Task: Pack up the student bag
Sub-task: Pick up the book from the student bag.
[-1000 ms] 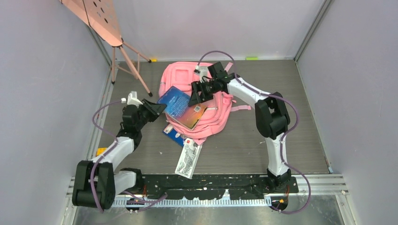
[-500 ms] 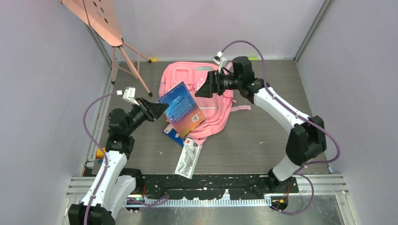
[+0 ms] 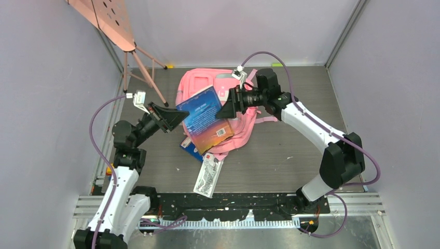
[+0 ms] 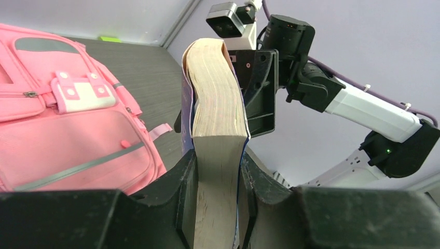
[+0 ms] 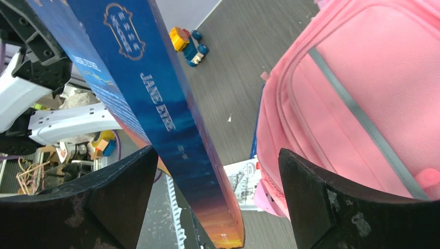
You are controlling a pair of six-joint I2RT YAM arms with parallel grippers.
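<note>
Item: student bag [image 3: 193,85], pink, lying flat at the far middle of the bench [image 3: 290,161], front pockets up; no open compartment shows. Item: Jane Eyre paperback [image 3: 205,118], blue cover, held in the air over the bag's left half, pinched at one edge by the left end effector [image 3: 178,116]. Right end effector [image 3: 222,110]: jaws spread wide to either side of the paperback's far edge, gripping nothing. Unpacked on the bench at the bag's near edge: a second blue book [image 3: 190,149], partly under the bag, and a white printed booklet [image 3: 208,176]. Status, as judged: packing barely begun, with nothing seen inside, one book in transit and two items waiting.
</note>
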